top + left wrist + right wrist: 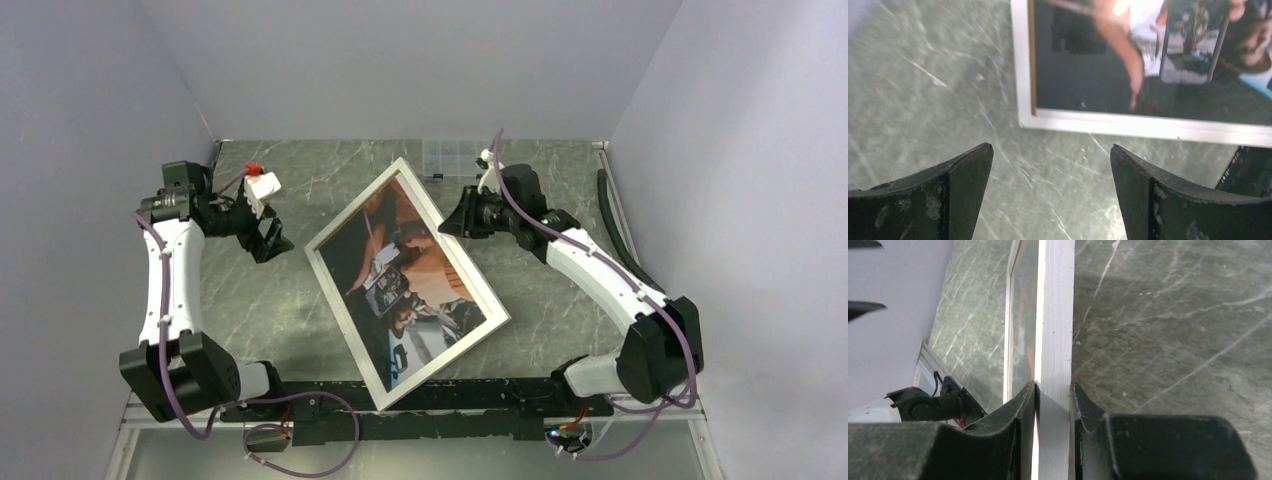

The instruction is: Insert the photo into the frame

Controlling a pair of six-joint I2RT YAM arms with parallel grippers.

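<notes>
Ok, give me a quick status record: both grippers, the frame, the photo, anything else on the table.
left gripper: open, holding nothing, over bare table just off a frame corner
right gripper: shut on the frame's white border, one finger on each face
frame: white front facing up, set diagonally mid-table
gripped edge lifted: yes
photo: shows inside the white border
clear box: at the far edge, apart from both grippers
</notes>
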